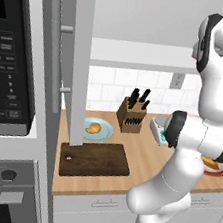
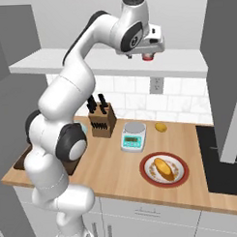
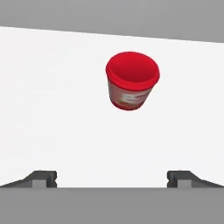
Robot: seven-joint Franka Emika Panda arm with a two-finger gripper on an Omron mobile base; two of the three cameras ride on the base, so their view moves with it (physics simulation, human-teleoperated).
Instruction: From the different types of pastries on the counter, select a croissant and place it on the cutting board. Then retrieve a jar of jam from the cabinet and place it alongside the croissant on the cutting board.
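The jar of jam (image 3: 132, 81), red-lidded with a pale label, stands on the white cabinet shelf (image 3: 52, 109). My gripper (image 3: 112, 177) is open, its fingertips (image 3: 43, 178) spread wide, and the jar lies ahead of them, not between them. From the right base, the gripper (image 2: 148, 50) hovers high over the shelf with the jar (image 2: 147, 57) just under it. The croissant (image 1: 94, 128) rests on a pale blue plate (image 1: 105, 133) beside the dark cutting board (image 1: 94, 159), which is bare. The cabinet door (image 1: 75, 62) stands open.
A knife block (image 2: 103, 120), a kitchen scale (image 2: 133, 136), a small yellow lemon (image 2: 161, 127) and an oval pastry (image 2: 164, 168) on a red-rimmed plate (image 2: 146, 175) sit on the counter (image 2: 112, 164). A black microwave (image 1: 11, 53) is at the left, and a cooktop (image 2: 223, 155) at the right.
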